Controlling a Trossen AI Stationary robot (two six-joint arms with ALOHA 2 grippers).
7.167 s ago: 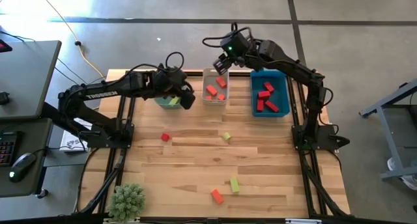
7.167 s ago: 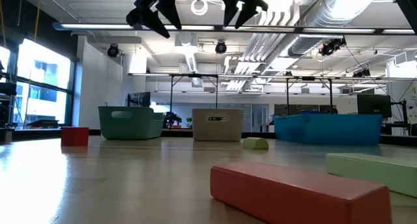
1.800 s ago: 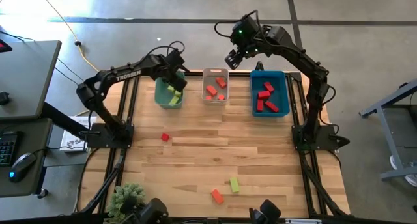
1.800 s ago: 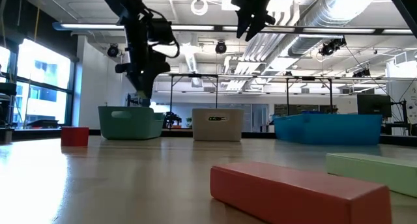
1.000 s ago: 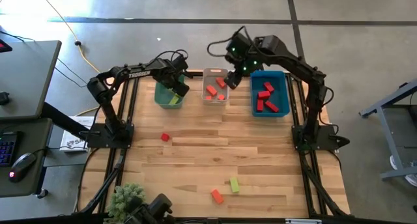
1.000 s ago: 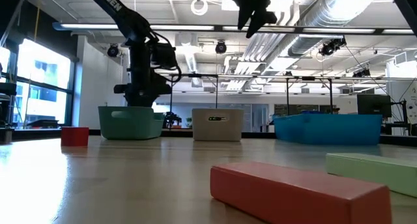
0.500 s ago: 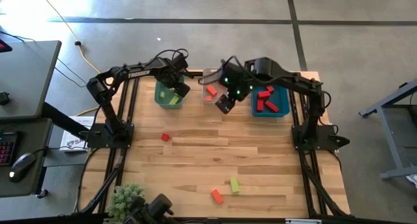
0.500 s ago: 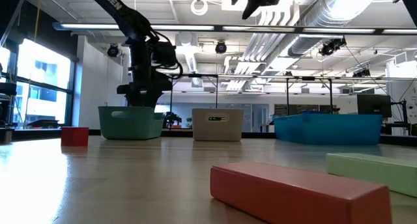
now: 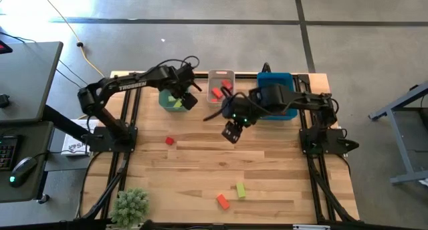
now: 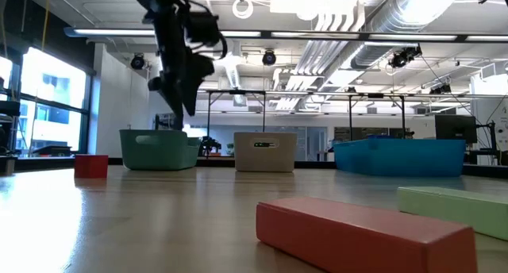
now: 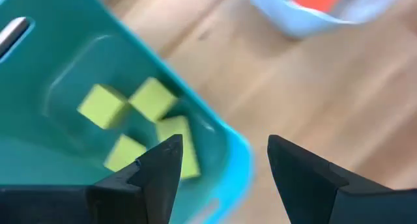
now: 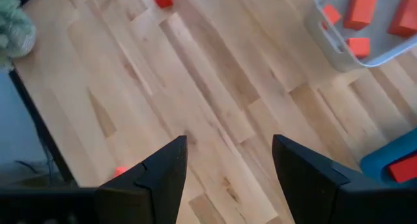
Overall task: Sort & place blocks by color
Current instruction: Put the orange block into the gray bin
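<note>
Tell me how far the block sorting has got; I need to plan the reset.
Mostly done: yellow-green blocks lie in the green plastic bin, orange-red ones in the white bin, deep red ones in the blue bin. Nothing is held: left hand and right hand are open. A small red cube, orange-red bar and yellow-green bar remain on the wooden table.

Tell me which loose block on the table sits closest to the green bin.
The small red block, alone toward the table's left side; the orange and yellow-green blocks lie at the near edge.

green bin [image 9: 165, 99], white bin [image 9: 219, 76], blue bin [image 9: 274, 78], plant [image 9: 131, 204]
</note>
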